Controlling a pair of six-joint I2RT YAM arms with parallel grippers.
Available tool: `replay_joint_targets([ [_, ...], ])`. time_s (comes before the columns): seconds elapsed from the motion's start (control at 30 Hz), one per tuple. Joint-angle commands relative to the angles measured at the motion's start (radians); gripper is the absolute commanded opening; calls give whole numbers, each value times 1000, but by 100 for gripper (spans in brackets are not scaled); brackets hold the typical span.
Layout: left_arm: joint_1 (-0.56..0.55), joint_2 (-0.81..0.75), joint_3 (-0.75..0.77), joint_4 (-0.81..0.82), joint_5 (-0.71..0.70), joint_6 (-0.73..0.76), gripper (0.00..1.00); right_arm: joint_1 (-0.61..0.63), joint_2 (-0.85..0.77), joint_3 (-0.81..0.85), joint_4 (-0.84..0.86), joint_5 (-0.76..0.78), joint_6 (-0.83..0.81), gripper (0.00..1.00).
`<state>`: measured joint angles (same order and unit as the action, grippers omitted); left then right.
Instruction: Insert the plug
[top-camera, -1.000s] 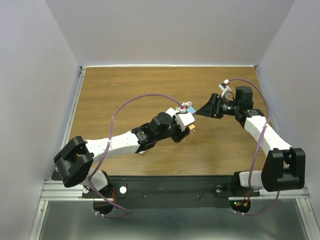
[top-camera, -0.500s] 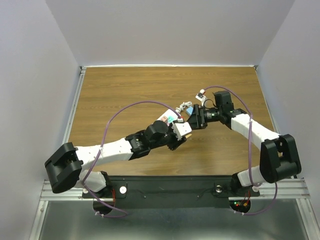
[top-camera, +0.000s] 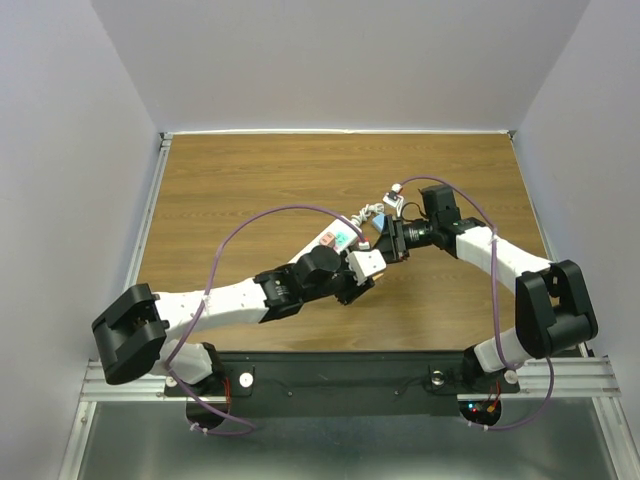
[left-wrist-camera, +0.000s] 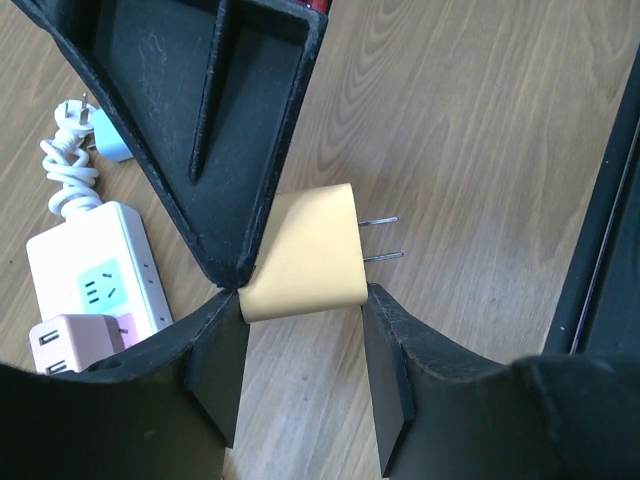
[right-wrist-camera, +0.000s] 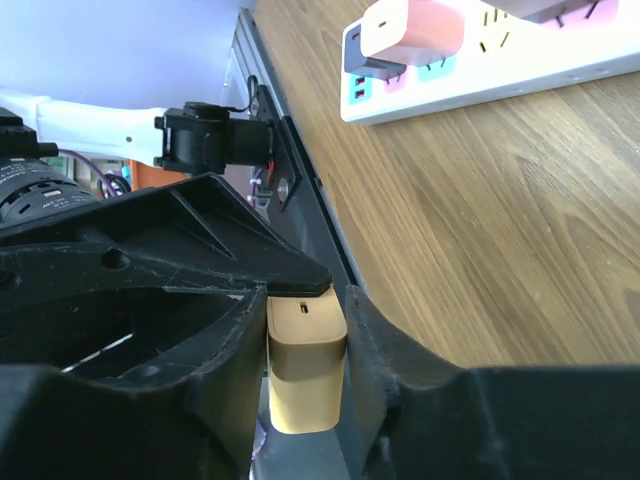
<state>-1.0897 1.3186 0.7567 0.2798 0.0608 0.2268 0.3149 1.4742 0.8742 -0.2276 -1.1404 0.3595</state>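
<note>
The plug (left-wrist-camera: 305, 265) is a pale yellow adapter with two metal prongs pointing right, held above the table. My left gripper (left-wrist-camera: 303, 300) is shut on its lower end with just the fingertips. My right gripper (right-wrist-camera: 305, 340) is shut on the same plug (right-wrist-camera: 305, 370), one finger (left-wrist-camera: 220, 130) reaching in from above. In the top view both grippers meet over the middle of the table, left gripper (top-camera: 372, 258) and right gripper (top-camera: 388, 245). The white power strip (left-wrist-camera: 95, 275) lies beside them with a pink adapter (left-wrist-camera: 75, 340) plugged in.
The power strip's coiled white cord (left-wrist-camera: 65, 175) and its white plug (left-wrist-camera: 105, 140) lie on the wooden table (top-camera: 250, 180). A black metal rail (left-wrist-camera: 600, 250) runs along the table's near edge. Purple cables (top-camera: 280, 212) loop over both arms.
My right arm has swung left to the left gripper and its jaws have closed on the yellow plug. The left arm shifted slightly, keeping its hold.
</note>
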Motion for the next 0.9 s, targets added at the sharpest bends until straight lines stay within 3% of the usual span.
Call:
replay_joint_targets([
  [0.0, -4, -7, 0, 111, -88, 5, 6, 12, -8, -11, 2, -28, -37, 26],
  [0.07, -4, 1, -2, 111, -111, -6, 7, 15, -14, -17, 2, -39, -40, 17],
  [0.13, -3, -1, -3, 119, -177, -32, 13, 15, -20, -21, 5, -39, -40, 1],
  [0.17, -1, -1, -3, 121, -190, -40, 16, 15, -29, -20, 5, -36, -37, 0],
  [0.3, 11, -27, -23, 144, -253, -99, 53, 16, -46, -9, 7, -25, -24, 0],
  [0.37, 20, -45, -36, 154, -254, -112, 58, 16, -49, 0, 8, -4, -11, 0],
  [0.43, 28, -62, -54, 157, -237, -135, 69, 13, -51, 11, 11, 19, -1, 0],
  [0.47, 31, -77, -60, 157, -233, -141, 78, 13, -49, 25, 13, 49, 7, 0],
  [0.5, 39, -87, -75, 156, -224, -148, 96, 12, -48, 32, 20, 62, 12, 0],
  [0.73, 79, -203, -183, 183, -155, -222, 99, 6, -6, 98, 123, 116, 87, 0],
  [0.87, 105, -255, -244, 286, -67, -348, 99, 6, -44, 89, 281, 192, 194, 0],
])
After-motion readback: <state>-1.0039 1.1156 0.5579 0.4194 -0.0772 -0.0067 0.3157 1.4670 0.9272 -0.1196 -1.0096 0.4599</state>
